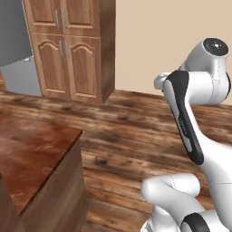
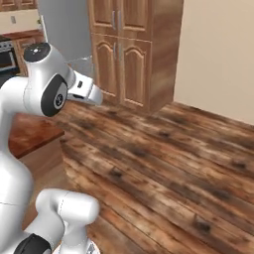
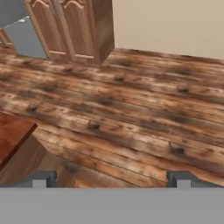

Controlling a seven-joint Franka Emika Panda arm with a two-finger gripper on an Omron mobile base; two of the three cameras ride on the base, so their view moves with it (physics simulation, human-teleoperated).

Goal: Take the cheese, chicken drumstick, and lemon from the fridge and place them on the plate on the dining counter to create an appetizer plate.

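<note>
Gripper (image 3: 112, 178) spread wide, nothing between its two fingertips (image 3: 43, 178), poised over dark plank floor (image 3: 131, 109). One dining counter (image 3: 13, 131) corner low to the left of it, bare on the part seen. One grey fridge (image 3: 26, 37) far beyond, beside one brown cupboard (image 3: 74, 26) with four doors, beige wall (image 3: 175, 24) right.

The desk (image 1: 27, 154) has a glossy, smooth reddish-brown wooden top with visible sheen, and its side panels are plainer, lighter, matt wood. The floor (image 1: 136, 136) beside the desk is rough-looking, knotty dark planking with a worn, streaked grain. Beyond the desk, the cupboards (image 1: 72, 50) are warm brown wood with a satin finish and slim metal handles. Left of the cupboards, the fridge (image 1: 18, 50) looks smooth, matt light grey.
</note>
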